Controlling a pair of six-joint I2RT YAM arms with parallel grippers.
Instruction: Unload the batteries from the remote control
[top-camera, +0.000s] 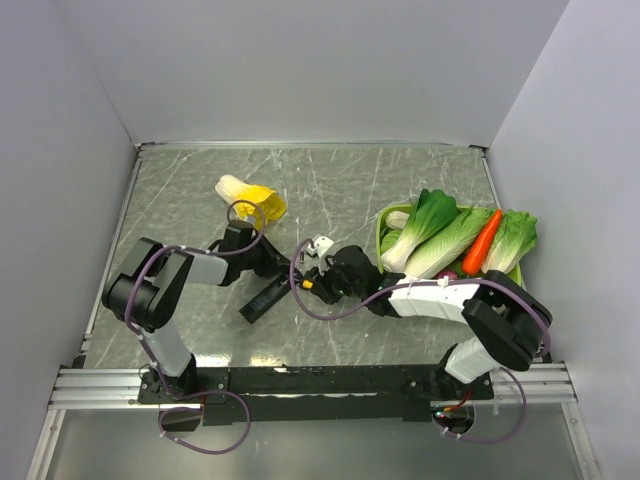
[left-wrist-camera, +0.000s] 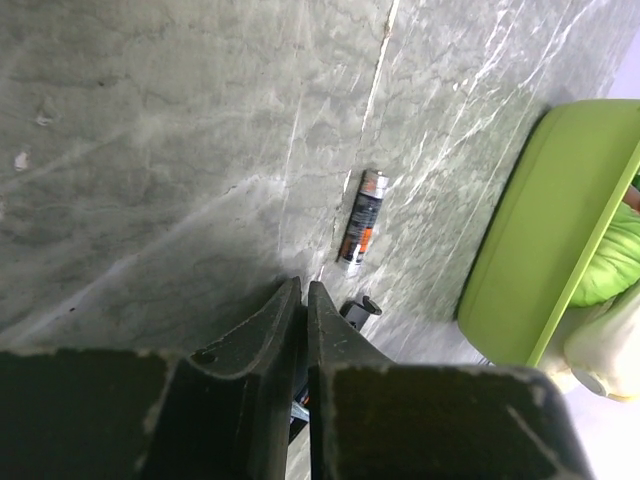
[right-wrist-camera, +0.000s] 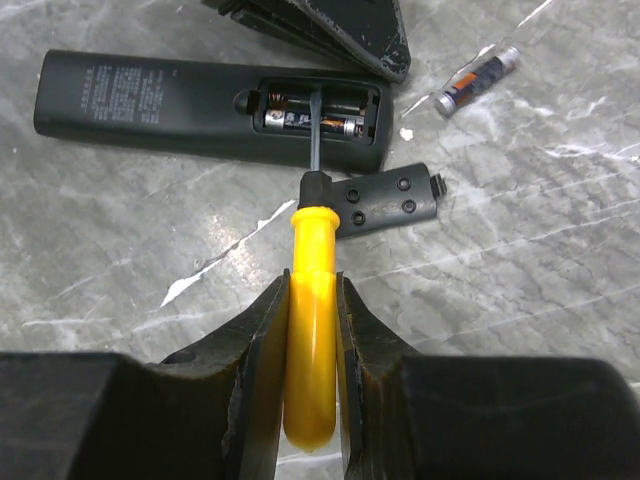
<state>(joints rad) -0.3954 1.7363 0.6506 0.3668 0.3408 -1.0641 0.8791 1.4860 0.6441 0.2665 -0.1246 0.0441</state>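
Screwdriver (right-wrist-camera: 312, 300) tip in the open bay of the remote control (right-wrist-camera: 150, 95)
Right fingers (right-wrist-camera: 258, 340) clamp the screwdriver; one battery (right-wrist-camera: 300, 122) sits in the remote control, another battery (right-wrist-camera: 478, 80) just beyond its end; left fingers (left-wrist-camera: 250, 340) narrowed to a slit.

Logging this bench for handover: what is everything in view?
Slim flat plastic remote control: one, black, centre, compartment open.
Small cylindrical batteries: two, dark, one loose, one in compartment.
Short flat cover piece: one, black, beside remote.
Screwdriver: one, yellow handle, tip in compartment.
Plastic tray: one, green, right.
Toy leafy greens: three, green, in tray.
Toy carrot: one, orange, in tray.
Leafy toy: one, yellow, back left.
Left fingers: black, shut, empty.
Right fingers: black, shut on screwdriver.
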